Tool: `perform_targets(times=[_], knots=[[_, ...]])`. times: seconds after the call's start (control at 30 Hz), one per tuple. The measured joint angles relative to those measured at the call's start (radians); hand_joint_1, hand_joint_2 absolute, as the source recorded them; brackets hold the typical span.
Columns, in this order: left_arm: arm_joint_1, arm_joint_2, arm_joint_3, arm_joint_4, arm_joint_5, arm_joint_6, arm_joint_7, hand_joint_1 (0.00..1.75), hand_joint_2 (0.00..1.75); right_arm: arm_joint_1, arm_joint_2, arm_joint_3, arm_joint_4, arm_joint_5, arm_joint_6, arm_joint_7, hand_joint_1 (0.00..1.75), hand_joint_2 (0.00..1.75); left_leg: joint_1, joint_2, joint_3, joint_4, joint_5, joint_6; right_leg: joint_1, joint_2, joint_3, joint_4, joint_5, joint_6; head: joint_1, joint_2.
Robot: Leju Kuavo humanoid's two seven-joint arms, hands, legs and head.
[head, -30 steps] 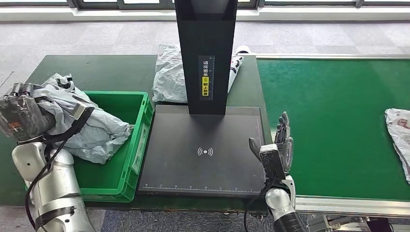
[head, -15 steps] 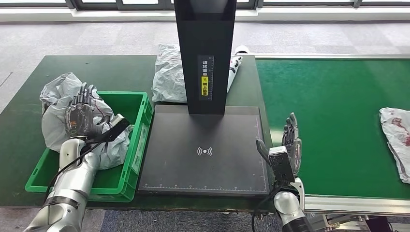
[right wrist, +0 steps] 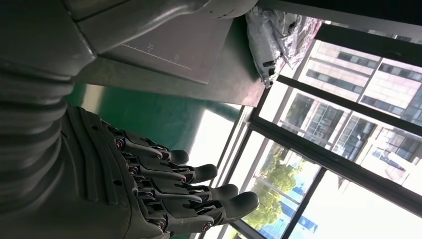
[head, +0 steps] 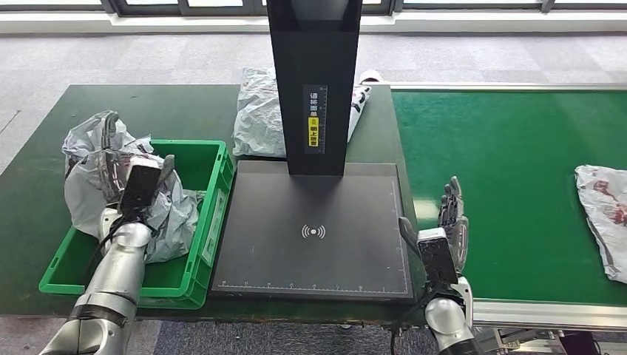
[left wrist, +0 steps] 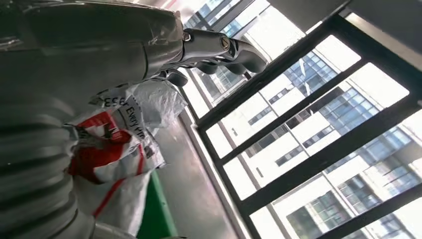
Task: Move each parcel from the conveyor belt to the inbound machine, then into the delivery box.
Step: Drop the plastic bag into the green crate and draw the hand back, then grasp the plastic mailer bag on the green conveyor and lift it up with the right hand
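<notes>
Three parcels are in evidence. Nearest, the left hand sits over the grey parcel lying in the green delivery box at the left of the worktop; whether its fingers grip the wrapping or merely rest against it cannot be told from the head view, and the left wrist view does not settle it. The right hand stands upright beside the scanner plate's right edge, fingers apart and straight, holding nothing. The inbound machine carries no parcel on its plate. Farther right, a white parcel with red print lies on the conveyor belt, well apart from the right hand. At the back, a third parcel lies behind the machine's black column.

Judgement: the boxing step for the grey parcel appears at or near completion. The next move calls for the left hand to clear the box, and for the right hand to reach across the belt to the white parcel.
</notes>
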Motion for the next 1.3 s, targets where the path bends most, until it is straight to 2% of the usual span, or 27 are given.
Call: perform_targets(times=[0.27, 0.57, 0.7, 1.0, 1.17, 1.3], knots=[[0.047, -0.024, -0.049, -0.155, 0.278, -0.088, -0.007, 0.00, 1.75, 0.015, -0.001, -0.004, -0.001, 0.005, 0.002, -0.016, 0.00, 1.75, 0.000, 0.000, 0.000, 0.000, 0.000, 0.000, 0.000, 0.000, 0.000, 0.000, 0.000, 0.000, 0.000, 0.000], [0.057, -0.040, -0.065, -0.196, 0.312, -0.111, -0.009, 0.00, 1.75, 0.020, -0.001, -0.004, -0.001, 0.005, 0.005, -0.017, 0.00, 1.75, 0.000, 0.000, 0.000, 0.000, 0.000, 0.000, 0.000, 0.000, 0.000, 0.000, 0.000, 0.000, 0.000, 0.000], [0.057, -0.062, -0.085, -0.197, 0.327, -0.148, -0.001, 0.00, 1.75, 0.014, -0.001, -0.004, 0.004, 0.006, 0.006, -0.018, 0.00, 1.75, 0.000, 0.000, 0.000, 0.000, 0.000, 0.000, 0.000, -0.001, 0.000, 0.000, 0.000, 0.000, 0.000, 0.000], [0.029, -0.147, -0.257, -0.073, 0.182, -0.185, 0.048, 0.00, 1.75, -0.058, 0.020, -0.003, 0.068, 0.037, 0.020, 0.006, 0.00, 1.75, -0.001, -0.001, 0.000, 0.000, 0.000, 0.000, -0.001, -0.002, 0.001, 0.000, 0.001, 0.001, 0.000, 0.000], [0.017, -0.179, -0.299, -0.019, 0.178, -0.177, 0.048, 0.00, 1.75, -0.077, 0.029, -0.002, 0.093, 0.045, 0.024, 0.011, 0.00, 1.75, -0.001, -0.001, 0.000, 0.000, 0.000, 0.000, -0.001, -0.002, 0.000, 0.000, 0.001, 0.001, 0.000, 0.000], [0.009, -0.213, -0.324, 0.040, 0.181, -0.128, 0.040, 0.00, 1.75, -0.103, 0.041, 0.007, 0.114, 0.069, 0.026, 0.037, 0.00, 1.75, -0.001, -0.001, -0.001, 0.000, 0.000, 0.000, -0.001, -0.002, 0.000, 0.000, 0.001, 0.001, 0.000, 0.000]])
